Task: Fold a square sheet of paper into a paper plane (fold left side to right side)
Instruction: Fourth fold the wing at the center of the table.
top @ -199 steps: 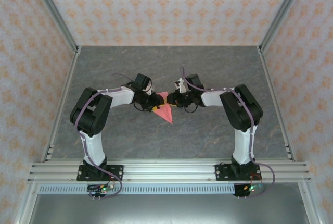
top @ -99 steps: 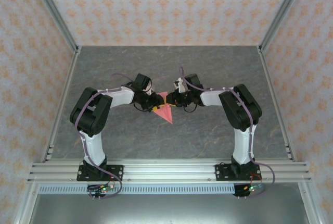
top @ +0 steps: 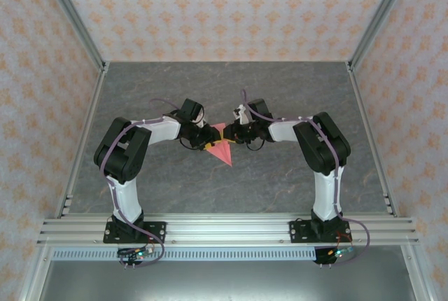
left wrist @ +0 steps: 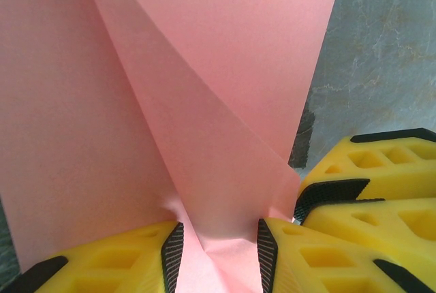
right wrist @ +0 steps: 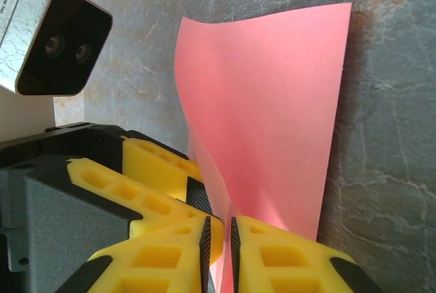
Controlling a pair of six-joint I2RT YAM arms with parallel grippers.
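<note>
Two end effectors of mine meet on one sheet of thin salmon-pink paper (top: 222, 148). It is partly folded towards a point and sits at the centre of the top view on the grey marbled counter (top: 294, 182). My right end effector (right wrist: 218, 238) is pinched almost fully together on the sheet's edge, at the bottom of its wrist view. My left end effector (left wrist: 218, 242) stands part-way apart with a fold lying in the gap. That fold is wrinkled between both black pads (left wrist: 174, 252), and I judge it pressed down rather than gripped.

I expect the sheet to be nearly weightless, limp and smooth. It bows and curls wherever nothing supports it, and it takes creases for good. It could tear or slip if my two end effectors pull apart. The best hold is at edges and corners, close to the crease. The paper surface is matte; the pads are ribbed.
</note>
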